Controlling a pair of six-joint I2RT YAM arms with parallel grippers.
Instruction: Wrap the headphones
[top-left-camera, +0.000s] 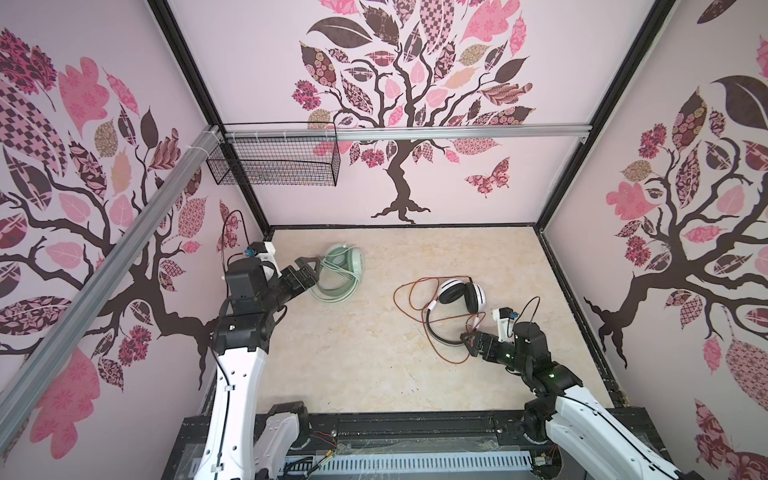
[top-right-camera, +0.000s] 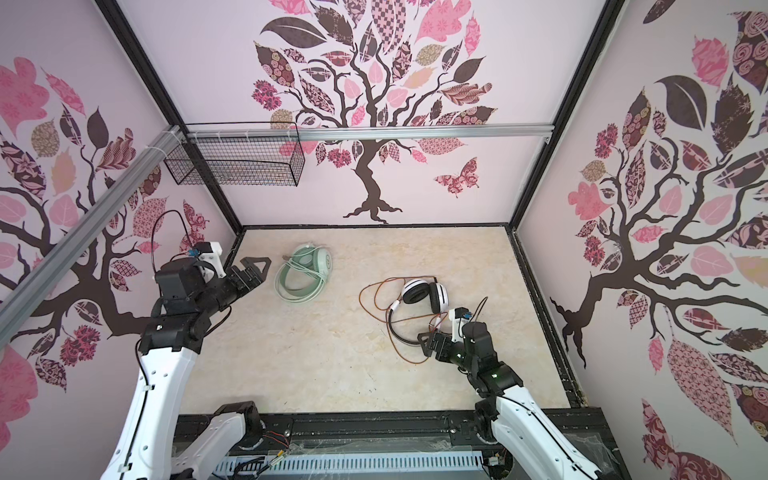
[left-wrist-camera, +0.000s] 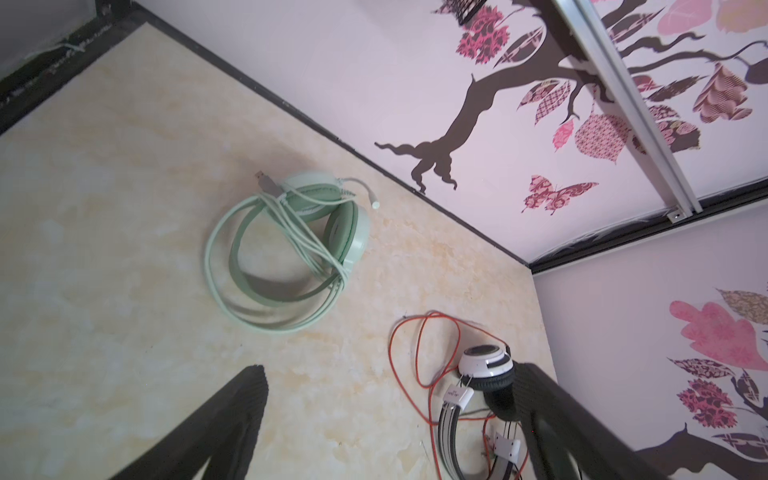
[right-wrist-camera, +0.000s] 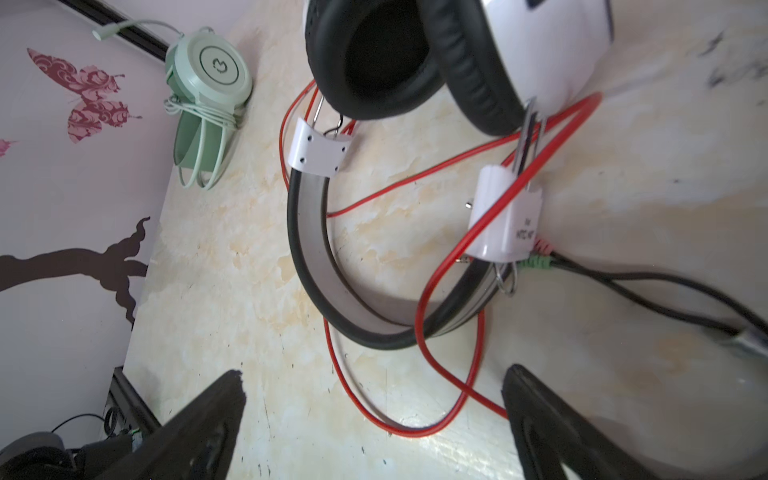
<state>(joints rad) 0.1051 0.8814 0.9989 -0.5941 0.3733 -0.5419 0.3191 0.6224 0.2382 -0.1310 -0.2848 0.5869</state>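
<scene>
Left wrist view: mint-green headphones (left-wrist-camera: 345, 235) near table (left-wrist-camera: 104, 257) edge, bare surface alongside

The right hand (right-wrist-camera: 374, 372) has its two dark fingers (right-wrist-camera: 199, 424) spread wide over the marbled desk (right-wrist-camera: 228, 270), with a loop of the red cable (right-wrist-camera: 415, 434) showing between them. Just beyond lie the white-and-black headphones (right-wrist-camera: 540, 50), their cable strewn loose around the headband (right-wrist-camera: 311, 266). Farther off, by the wall (right-wrist-camera: 62, 187), the green headphones (right-wrist-camera: 216, 66) have their pale cord (right-wrist-camera: 199, 112) wound around them.
</scene>
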